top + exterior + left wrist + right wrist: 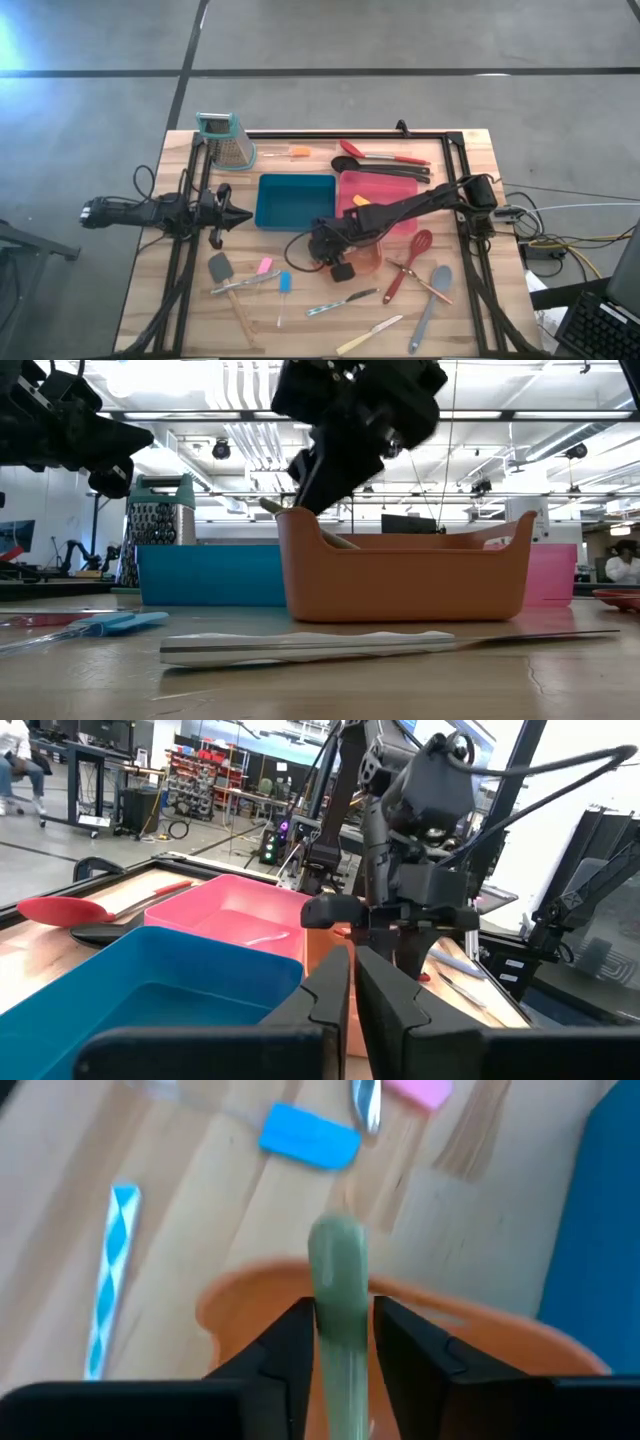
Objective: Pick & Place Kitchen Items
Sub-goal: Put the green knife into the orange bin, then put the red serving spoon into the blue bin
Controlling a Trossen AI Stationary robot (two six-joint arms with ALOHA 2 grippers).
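Low view: right hand [305, 485] over the orange tray [400, 585], a pale green utensil handle [338, 1295] between its fingers.

Nearest on the bench [300, 335] lies a metal knife [380, 643], flat across the front of the orange tray; a blue-headed spatula [120, 623] lies off to one side. Behind the orange tray stand the blue tray [296, 200] and pink tray [385, 190], the box grater [228, 138] farther back. The handle slants behind the orange tray's near rim, its end poking out over the left edge. The right hand's fingers [290, 1345] stand narrowly apart on either side of it; whether they press it I cannot tell. The left hand [243, 215] waits beside the blue tray, fingers together, empty. At the far edge lie red and black spoons [385, 155].
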